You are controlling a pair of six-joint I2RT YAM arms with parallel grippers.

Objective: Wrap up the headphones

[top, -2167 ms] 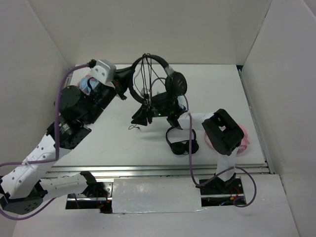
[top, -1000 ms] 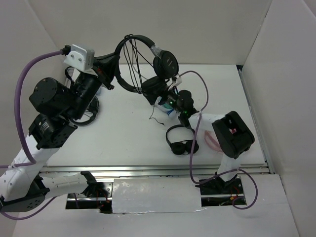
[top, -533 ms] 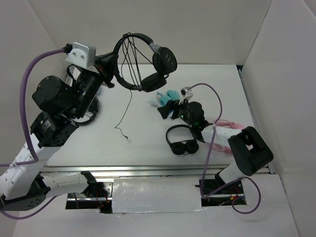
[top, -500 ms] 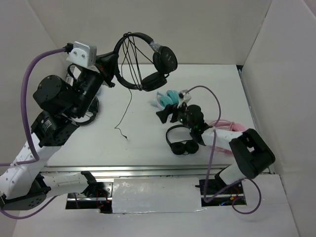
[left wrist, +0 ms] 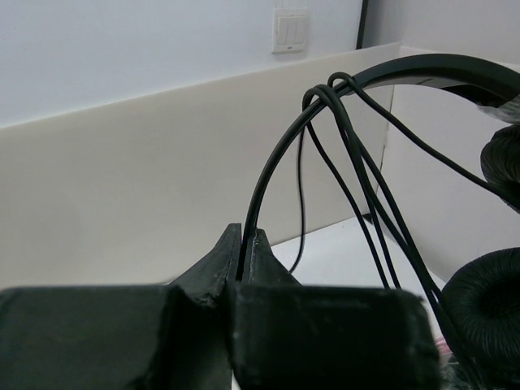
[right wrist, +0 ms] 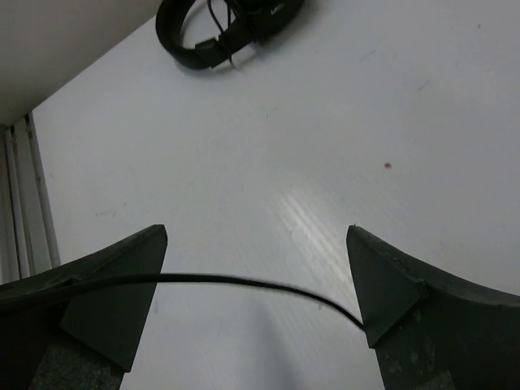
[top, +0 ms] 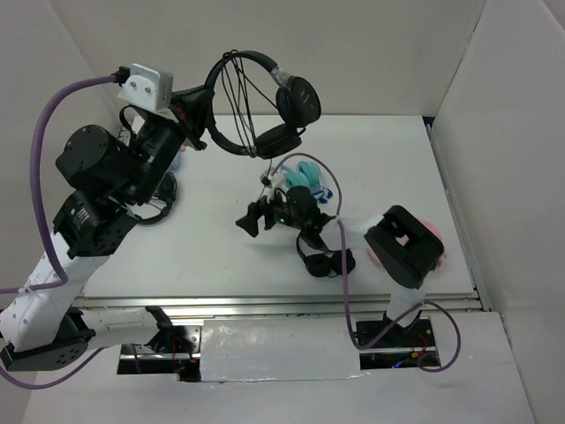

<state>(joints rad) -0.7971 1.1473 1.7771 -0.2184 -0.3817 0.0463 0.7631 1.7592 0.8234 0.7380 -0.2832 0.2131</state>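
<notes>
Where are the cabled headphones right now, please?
In the top view, the headphones are held aloft left of centre, headband pinched in the shut left gripper, beyond the teal pair.

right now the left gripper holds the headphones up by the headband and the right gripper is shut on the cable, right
Not quite. The right gripper is open: the right wrist view shows its jaws wide apart, with the cable only running across the gap between them. The rest is right: the left gripper holds the headphones up by the headband.
</notes>
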